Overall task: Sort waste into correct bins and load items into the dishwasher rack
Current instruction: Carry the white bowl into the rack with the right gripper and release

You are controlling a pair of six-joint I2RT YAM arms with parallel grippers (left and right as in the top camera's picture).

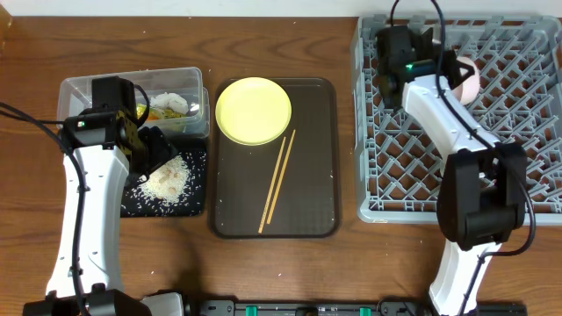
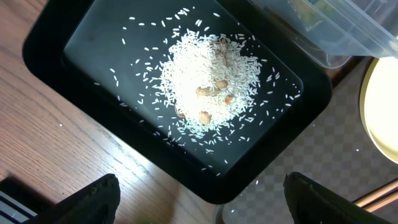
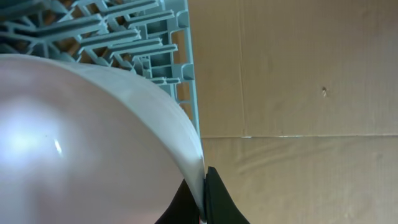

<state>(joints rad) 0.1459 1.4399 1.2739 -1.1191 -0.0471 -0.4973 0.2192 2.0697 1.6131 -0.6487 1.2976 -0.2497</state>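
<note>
My left pincer (image 1: 162, 151) hangs released over the rice (image 1: 167, 180) in the black tray (image 1: 132, 204). The yellow plate (image 1: 253, 110) lies just to its right, with the chopsticks (image 1: 277, 180) slanting from near-left to far-right. My right pincer (image 1: 450, 72), clenched on the rim of the pale pink bowl (image 1: 468, 81), is over the rack (image 1: 527, 132), farther off.

Overhead: high, straight down on table (image 1: 35, 35), brown serving tray (image 1: 316, 175) at centre, dishwasher rack (image 1: 527, 175) at right. Left wrist: facing down, close over black tray (image 2: 93, 50) and rice scraps (image 2: 205, 87); clear tub (image 2: 336, 31) corner and yellow plate (image 2: 382, 118) edge at right; all four shared with overhead. Right wrist: very near, against pale bowl (image 3: 81, 137) wall, dishwasher rack corner beyond; both shared with overhead, seen there at upper right.
</note>
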